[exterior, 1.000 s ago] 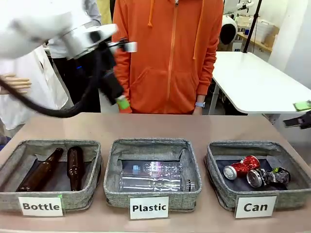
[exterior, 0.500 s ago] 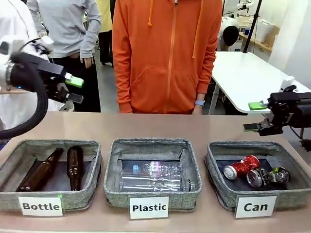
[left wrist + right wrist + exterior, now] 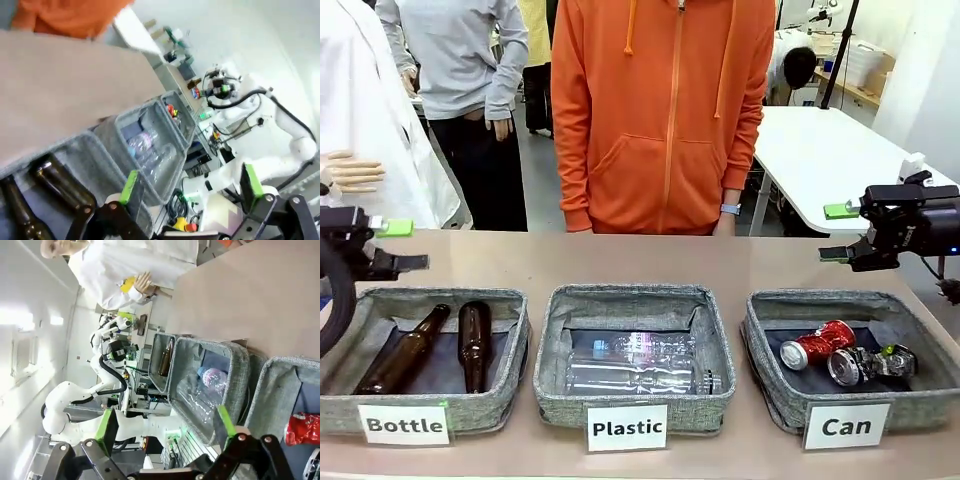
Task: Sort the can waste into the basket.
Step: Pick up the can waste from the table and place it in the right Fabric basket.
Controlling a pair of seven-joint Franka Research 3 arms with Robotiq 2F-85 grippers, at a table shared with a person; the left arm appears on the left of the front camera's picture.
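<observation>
Two crushed metal cans, red [image 3: 817, 345] and dark printed [image 3: 870, 364], lie in grey fabric basket labelled "Can" [image 3: 768, 385]. Neighbouring baskets read "Plastic" [image 3: 629, 428], "Bottle" [image 3: 405, 424]. Left gripper [image 3: 398, 245] and right gripper [image 3: 838, 232] both wide, empty.

My brown table [image 3: 620, 262] carries three grey baskets in a row: Bottle basket [image 3: 340, 345] at my left, Plastic basket [image 3: 552, 340] middle, Can basket [image 3: 760, 340] at my right.

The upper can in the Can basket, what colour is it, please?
Red with silver ends, clearest in the front view.
</observation>
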